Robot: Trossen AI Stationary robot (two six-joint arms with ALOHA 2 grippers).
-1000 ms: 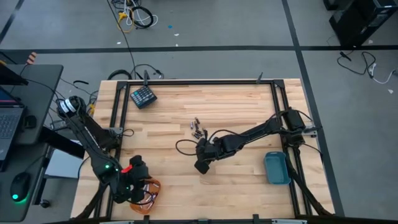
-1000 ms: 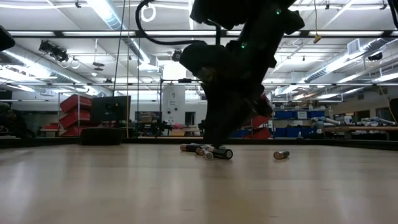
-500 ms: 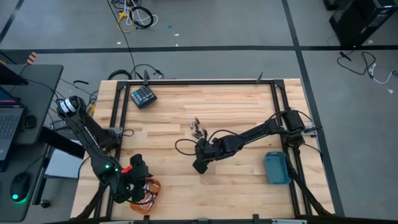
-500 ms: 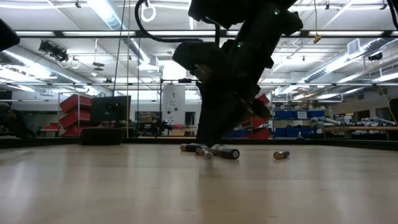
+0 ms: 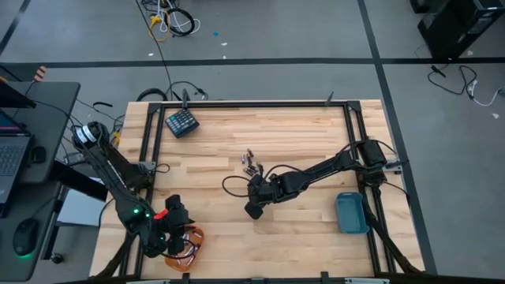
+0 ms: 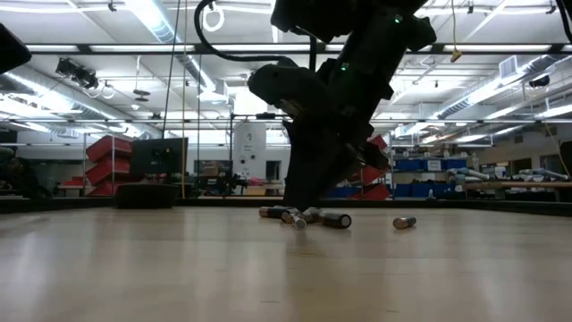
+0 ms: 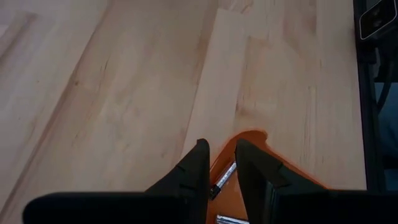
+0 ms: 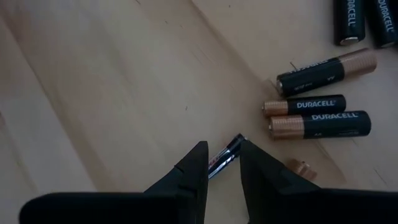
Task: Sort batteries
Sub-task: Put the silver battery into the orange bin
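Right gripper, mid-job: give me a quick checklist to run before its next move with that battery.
1. Right gripper has a battery: not yet, a slim silvery cell lies on the table below its part-open fingers.
2. Grip firm enough to carry: not yet, the fingers haven't closed on the cell.
3. Clear of the loose batteries on the table: ok, they lie apart from the cell below the gripper.
4. Teal tray reachable: ok, it sits at the right edge with bare wood between.
5. Left gripper out of the way: ok, it hangs over the orange tray at the table's other side.
6. Which tray suits this cell: cannot tell.
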